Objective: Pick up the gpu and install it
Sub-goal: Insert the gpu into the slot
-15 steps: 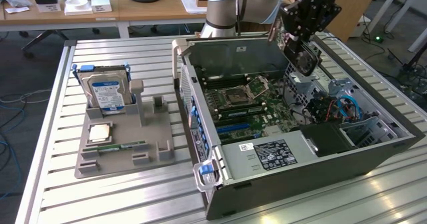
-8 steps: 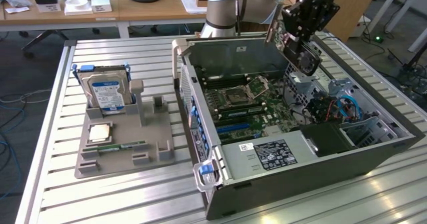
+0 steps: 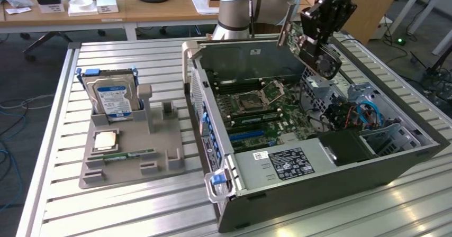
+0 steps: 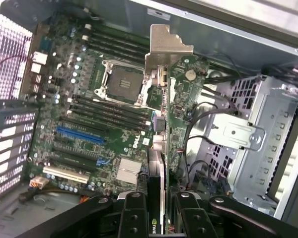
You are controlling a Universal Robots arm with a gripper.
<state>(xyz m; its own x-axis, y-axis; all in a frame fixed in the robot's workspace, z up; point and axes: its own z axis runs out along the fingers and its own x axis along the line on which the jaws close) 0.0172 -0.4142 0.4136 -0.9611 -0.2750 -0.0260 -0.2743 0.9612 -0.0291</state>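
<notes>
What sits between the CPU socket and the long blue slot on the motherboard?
A row of long dark memory slots lies between the CPU socket and the blue slot; the wrist view shows it.

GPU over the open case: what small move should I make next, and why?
Probably carry it sideways toward the blue slot before any lowering. The end effector is shut on the gpu, which hangs above the open case; in the wrist view it lies over the edge of the motherboard by the drive cage, well aside from that slot.
</notes>
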